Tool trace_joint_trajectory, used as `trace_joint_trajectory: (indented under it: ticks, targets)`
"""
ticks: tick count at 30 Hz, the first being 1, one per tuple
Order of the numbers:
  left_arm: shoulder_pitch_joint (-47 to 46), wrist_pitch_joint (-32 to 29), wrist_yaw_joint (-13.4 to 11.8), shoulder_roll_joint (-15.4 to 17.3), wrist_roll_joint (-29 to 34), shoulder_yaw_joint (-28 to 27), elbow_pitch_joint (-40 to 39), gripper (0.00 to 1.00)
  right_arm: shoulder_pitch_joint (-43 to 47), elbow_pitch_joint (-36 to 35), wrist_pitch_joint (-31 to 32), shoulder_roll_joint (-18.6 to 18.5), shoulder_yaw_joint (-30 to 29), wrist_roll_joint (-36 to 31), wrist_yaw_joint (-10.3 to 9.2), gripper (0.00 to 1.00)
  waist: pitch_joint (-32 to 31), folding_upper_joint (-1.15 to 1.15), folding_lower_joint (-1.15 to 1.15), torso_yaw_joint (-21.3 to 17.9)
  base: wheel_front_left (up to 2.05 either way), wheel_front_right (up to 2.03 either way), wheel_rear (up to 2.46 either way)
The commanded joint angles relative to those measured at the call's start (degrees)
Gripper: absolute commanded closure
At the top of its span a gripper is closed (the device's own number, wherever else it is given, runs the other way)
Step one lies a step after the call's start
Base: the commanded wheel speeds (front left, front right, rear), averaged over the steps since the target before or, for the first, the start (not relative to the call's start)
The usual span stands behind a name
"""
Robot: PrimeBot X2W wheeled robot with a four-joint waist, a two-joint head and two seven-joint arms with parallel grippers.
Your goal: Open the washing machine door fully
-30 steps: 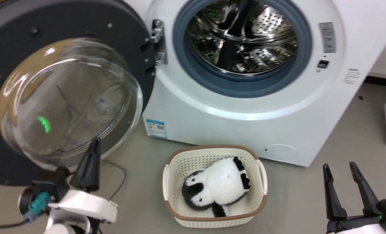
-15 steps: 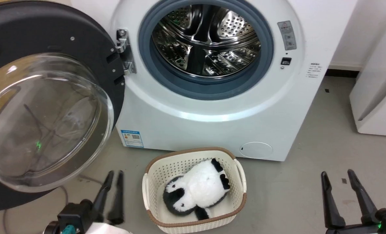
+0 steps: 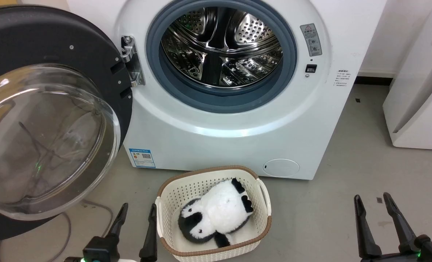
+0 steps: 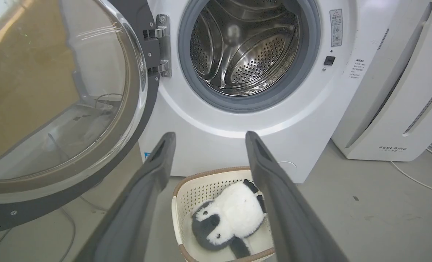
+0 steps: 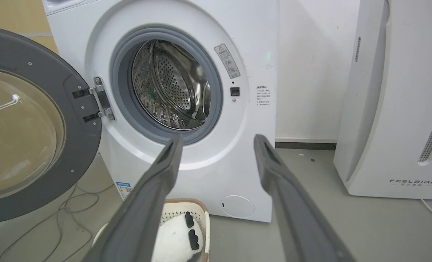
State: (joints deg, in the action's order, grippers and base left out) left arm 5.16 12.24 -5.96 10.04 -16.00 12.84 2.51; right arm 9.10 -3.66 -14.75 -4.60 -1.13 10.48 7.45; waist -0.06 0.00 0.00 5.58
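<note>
Washing machine door (image 3: 37,36) swung wide on its hinge (image 3: 130,62), left of the drum opening (image 3: 219,47), left gripper (image 3: 139,206) jaws parted and empty beside basket (image 3: 212,169), right gripper (image 3: 371,197) jaws parted, empty, over floor (image 3: 328,218).

so the washing machine door (image 3: 55,40) hangs left of the drum opening (image 3: 221,47), basket (image 3: 208,169) with a plush toy (image 3: 216,214) inside sits on the floor (image 3: 328,218) in front, another appliance (image 3: 419,91) off right

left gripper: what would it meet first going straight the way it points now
The left gripper would probably meet the white washing machine's front panel, below the grey-rimmed steel drum opening; depth is unclear.
</note>
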Motion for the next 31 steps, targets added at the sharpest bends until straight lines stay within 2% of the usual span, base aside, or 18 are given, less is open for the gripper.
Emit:
trace_joint_trajectory:
  ticks: [1, 19, 20, 31]
  targets:
    - [0.19, 0.56, -0.43, 0.41, 0.72, 0.37, 0.23, 0.00, 0.95, 0.23, -0.25, 0.33, 0.10, -0.10, 0.03, 0.00, 0.00, 0.00, 0.00, 0.10, 0.00, 0.00, 0.00]
    - [-0.52, 1.27, -0.36, 1.03, 1.15, 1.64, 1.27, 0.00, 0.79, 0.71, -0.25, 0.27, 0.49, 0.25, 0.03, 0.00, 0.05, 0.00, 0.00, 0.47, 0.00, 0.00, 0.00]
    - [-0.14, 0.91, -0.41, 0.63, 1.23, 1.49, 1.23, 1.00, 0.03, 0.60, 0.04, 0.27, 0.42, 0.08, 0.00, 1.00, 0.04, 0.00, 0.00, 0.47, 0.00, 0.00, 0.00]
    - [-0.44, 0.11, -0.04, -0.06, 2.11, 0.58, 1.00, 1.00, -0.59, 0.79, 0.92, 0.35, 0.43, -0.54, 0.00, 1.00, 0.04, 0.00, 0.00, 0.11, 0.00, 0.00, 0.00]
